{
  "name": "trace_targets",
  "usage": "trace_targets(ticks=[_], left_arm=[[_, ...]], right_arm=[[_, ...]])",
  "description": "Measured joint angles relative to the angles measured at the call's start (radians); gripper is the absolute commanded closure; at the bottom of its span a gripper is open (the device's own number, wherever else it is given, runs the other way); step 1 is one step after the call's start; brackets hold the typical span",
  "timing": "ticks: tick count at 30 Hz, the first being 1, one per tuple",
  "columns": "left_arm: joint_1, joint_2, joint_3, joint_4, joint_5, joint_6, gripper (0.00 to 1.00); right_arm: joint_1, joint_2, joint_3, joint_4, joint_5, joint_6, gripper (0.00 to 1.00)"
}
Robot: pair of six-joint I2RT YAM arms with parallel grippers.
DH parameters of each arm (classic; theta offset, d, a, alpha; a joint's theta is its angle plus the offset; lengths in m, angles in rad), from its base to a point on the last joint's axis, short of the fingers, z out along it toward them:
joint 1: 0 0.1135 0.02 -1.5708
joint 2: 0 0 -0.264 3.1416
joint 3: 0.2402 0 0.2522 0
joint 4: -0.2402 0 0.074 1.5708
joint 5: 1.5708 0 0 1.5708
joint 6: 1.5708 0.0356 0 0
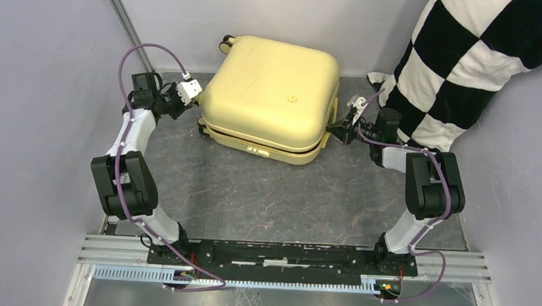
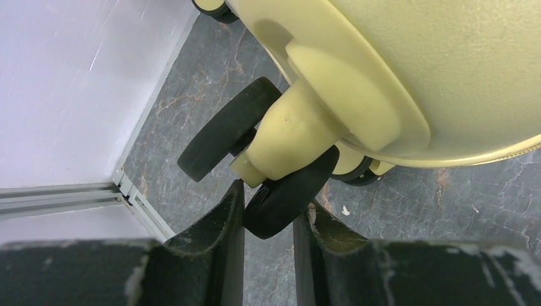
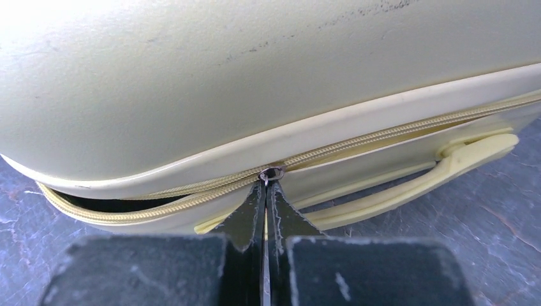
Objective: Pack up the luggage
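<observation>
Metal rail (image 1: 112,246) nearest; grey marbled tabletop (image 1: 266,194); pale lilac walls (image 1: 37,81) enclose luggage (image 1: 271,91).

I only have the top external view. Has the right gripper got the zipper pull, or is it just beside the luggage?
Observer: The right wrist view shows the right gripper shut on the zipper pull.
Operator: How far is it zipped?
Observer: Left of the pull the zipper gapes, dark inside; right of it, above the side handle, it is closed.
Operator: And the other arm?
Observer: The left gripper clamps one caster wheel of the luggage.
</observation>
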Motion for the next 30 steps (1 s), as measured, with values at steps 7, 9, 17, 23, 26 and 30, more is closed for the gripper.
trace_targets(ticks=[7, 9, 17, 23, 26, 30], left_arm=[[0.000, -0.007, 0.000, -0.001, -0.010, -0.040, 0.98], [-0.001, -0.009, -0.002, -0.001, -0.017, -0.049, 0.98], [-0.011, -0.042, -0.039, 0.002, -0.038, -0.072, 0.98], [-0.018, -0.054, -0.064, 0.002, -0.052, -0.085, 0.98], [-0.019, -0.062, -0.066, 0.000, -0.053, -0.085, 0.98], [-0.025, -0.071, -0.070, 0.000, -0.061, -0.086, 0.98]], right_arm=[[0.029, -0.130, -0.129, 0.014, 0.074, 0.007, 1.00], [0.044, -0.165, -0.164, 0.014, 0.091, 0.006, 1.00], [0.148, -0.349, -0.317, -0.031, 0.197, 0.008, 1.00], [0.239, -0.477, -0.389, -0.084, 0.286, 0.045, 0.99], [0.285, -0.526, -0.429, -0.077, 0.317, 0.097, 1.00], [0.367, -0.525, -0.441, -0.050, 0.389, 0.174, 1.00]])
